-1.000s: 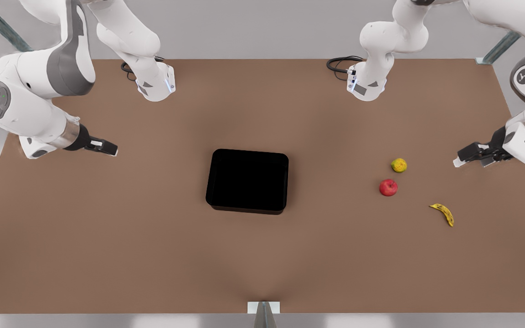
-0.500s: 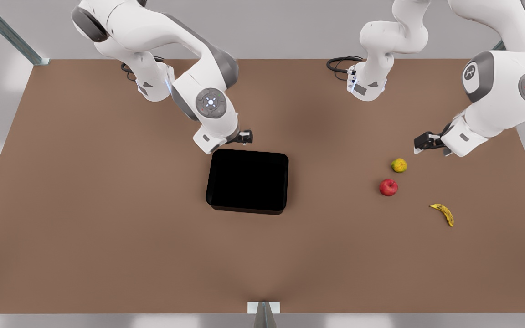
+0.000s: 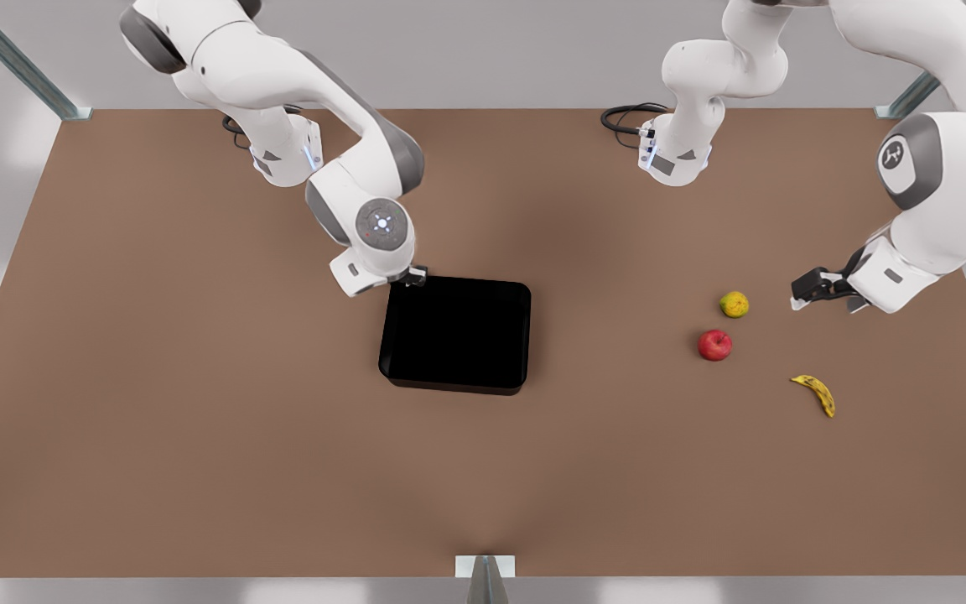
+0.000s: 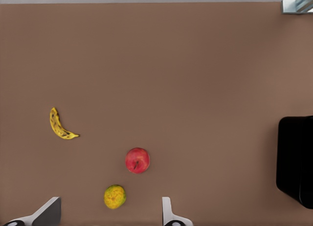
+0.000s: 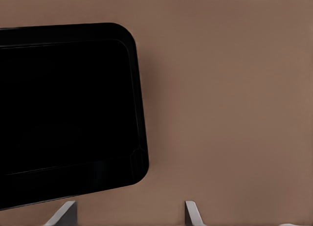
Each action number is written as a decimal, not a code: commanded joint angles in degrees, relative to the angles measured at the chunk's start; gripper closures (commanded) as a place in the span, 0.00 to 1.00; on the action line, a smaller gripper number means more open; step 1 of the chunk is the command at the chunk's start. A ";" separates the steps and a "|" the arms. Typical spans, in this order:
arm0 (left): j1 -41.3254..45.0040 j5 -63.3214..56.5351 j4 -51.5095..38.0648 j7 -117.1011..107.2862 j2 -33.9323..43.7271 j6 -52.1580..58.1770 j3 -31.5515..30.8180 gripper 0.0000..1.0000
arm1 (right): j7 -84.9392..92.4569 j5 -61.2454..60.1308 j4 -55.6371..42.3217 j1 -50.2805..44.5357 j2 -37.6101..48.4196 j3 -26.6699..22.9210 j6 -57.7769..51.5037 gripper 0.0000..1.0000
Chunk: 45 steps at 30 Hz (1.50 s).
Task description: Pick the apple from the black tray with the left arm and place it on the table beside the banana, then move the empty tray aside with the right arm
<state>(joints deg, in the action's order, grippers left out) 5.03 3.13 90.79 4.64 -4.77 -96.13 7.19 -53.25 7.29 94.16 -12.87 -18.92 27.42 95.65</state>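
Three small fruits lie on the bare brown table [image 3: 198, 436] toward the front view's right, and we take them nearest first: the banana [image 3: 814, 393] sits closest to the near edge and farthest right, also seen in the left wrist view [image 4: 59, 125]; the apple [image 3: 714, 345] rests a little farther back and to its left, apart from the banana and not touching it, its stem dimple showing in the left wrist view [image 4: 137, 160]; the yellow-green round fruit [image 3: 734, 304] lies just beyond the apple, close to it but with a gap between them [image 4: 115, 196]. Well to the left of the fruit, near the middle of the table, we see the black tray [image 3: 454, 333] lying flat with nothing visible inside it; the apple is on the table, not in the tray. Farther back, the left gripper [image 3: 810, 290] hangs above the table just right of the yellow-green fruit, and in its wrist view we see its fingertips [image 4: 47, 210] spread wide apart, holding nothing. The right gripper [image 3: 414, 277] hovers at the tray's far left corner, and its own view looks down on that rounded corner [image 5: 73, 108] with its fingertips [image 5: 192, 210] parted and empty. At the table's far edge stand both arm bases, with a dark cable [image 3: 624, 117] coiled beside one.
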 commanded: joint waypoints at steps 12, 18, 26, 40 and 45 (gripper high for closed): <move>1.03 -0.14 0.00 1.60 -0.33 -0.29 0.10 0.00 | 12.82 -1.93 16.40 3.12 2.74 0.53 23.88 0.02; 1.03 -0.14 0.09 1.51 -0.33 -0.29 0.01 0.00 | 15.10 -2.02 19.49 3.99 2.66 0.53 29.07 0.02; 1.03 -0.14 0.35 1.51 -0.24 -0.29 0.10 0.00 | 15.28 -1.58 22.91 4.26 -1.03 0.18 37.15 0.03; 1.12 -0.23 0.88 1.51 -0.07 -0.11 -0.08 0.00 | 15.45 -1.93 27.92 6.54 -7.19 0.09 45.68 0.04; 1.12 -0.14 0.88 1.42 0.11 -0.11 0.01 0.00 | 15.10 -2.11 29.15 6.54 -8.68 0.09 48.93 0.04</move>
<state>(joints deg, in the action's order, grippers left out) 6.19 3.00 91.70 6.06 -4.80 -96.28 7.18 -39.67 5.31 123.25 -6.32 -27.47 27.47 141.20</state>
